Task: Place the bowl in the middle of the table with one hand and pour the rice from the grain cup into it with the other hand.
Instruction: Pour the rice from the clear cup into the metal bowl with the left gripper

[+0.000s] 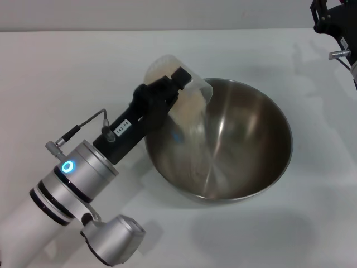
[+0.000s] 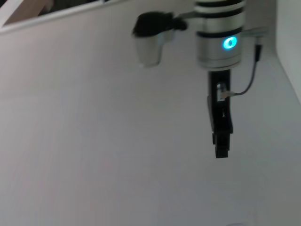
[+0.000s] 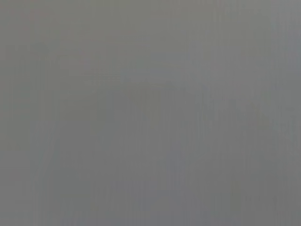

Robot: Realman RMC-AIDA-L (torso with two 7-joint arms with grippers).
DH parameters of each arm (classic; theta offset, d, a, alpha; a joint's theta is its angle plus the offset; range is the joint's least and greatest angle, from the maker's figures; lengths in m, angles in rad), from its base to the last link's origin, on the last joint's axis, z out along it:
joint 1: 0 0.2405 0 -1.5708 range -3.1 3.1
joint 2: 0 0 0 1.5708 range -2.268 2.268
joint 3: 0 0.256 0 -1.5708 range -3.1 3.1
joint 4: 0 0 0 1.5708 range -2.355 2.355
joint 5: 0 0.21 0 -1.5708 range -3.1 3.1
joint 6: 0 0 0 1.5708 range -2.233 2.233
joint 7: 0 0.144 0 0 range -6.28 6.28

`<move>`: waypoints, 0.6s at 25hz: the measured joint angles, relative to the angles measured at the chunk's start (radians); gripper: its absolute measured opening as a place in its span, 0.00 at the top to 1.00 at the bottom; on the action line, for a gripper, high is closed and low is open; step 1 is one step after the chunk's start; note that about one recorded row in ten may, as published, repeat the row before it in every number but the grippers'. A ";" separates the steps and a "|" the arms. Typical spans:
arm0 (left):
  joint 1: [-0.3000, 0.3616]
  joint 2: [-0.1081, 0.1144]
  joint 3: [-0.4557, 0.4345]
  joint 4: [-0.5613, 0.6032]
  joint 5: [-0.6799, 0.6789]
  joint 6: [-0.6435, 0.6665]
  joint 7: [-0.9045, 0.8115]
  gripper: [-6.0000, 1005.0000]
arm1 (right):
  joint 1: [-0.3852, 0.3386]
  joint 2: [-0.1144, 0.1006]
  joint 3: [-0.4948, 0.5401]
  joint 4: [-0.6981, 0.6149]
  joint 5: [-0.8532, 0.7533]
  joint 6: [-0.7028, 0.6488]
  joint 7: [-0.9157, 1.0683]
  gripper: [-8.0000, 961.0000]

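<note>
One steel bowl point(image 1: 223, 139) sits on the white table point(image 1: 83, 72), a little to my right of the middle, its shiny inside facing up, and I can make out no heap of grain on its bottom. One frosted grain cup point(image 1: 178, 97) is tipped on its side over the bowl's far-left rim, mouth toward the inside, with pale rice point(image 1: 187, 109) lying against the lowered wall of the cup. My left gripper point(image 1: 167, 89) is clamped on that cup, black fingers pressed to its sides, the arm reaching in from the lower left with one blue ring light glowing on the wrist. My right gripper point(image 1: 334, 22) hangs at the far right corner, well apart from the bowl; I cannot tell how its fingers stand. My right wrist camera gives only flat grey.
</note>
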 joint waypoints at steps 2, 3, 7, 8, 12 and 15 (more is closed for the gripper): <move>0.000 0.000 0.007 0.001 0.018 -0.001 0.095 0.97 | 0.000 0.000 0.000 0.000 0.000 0.001 0.000 0.57; 0.000 0.000 0.007 0.001 0.018 -0.001 0.095 0.97 | 0.000 0.000 0.000 0.000 0.000 0.001 0.000 0.57; -0.003 0.000 0.012 0.006 0.036 -0.005 0.212 0.97 | 0.001 0.000 0.000 0.000 0.000 0.002 0.000 0.57; -0.004 0.000 0.015 0.006 0.037 -0.007 0.246 0.97 | 0.001 0.000 0.000 0.000 0.000 0.001 0.000 0.57; -0.003 0.000 0.024 0.003 0.039 -0.012 0.337 0.97 | -0.002 0.000 0.000 0.000 0.000 -0.004 0.000 0.57; -0.001 0.000 0.028 0.000 0.046 -0.012 0.393 0.97 | -0.004 0.001 0.000 0.000 0.000 -0.004 0.000 0.57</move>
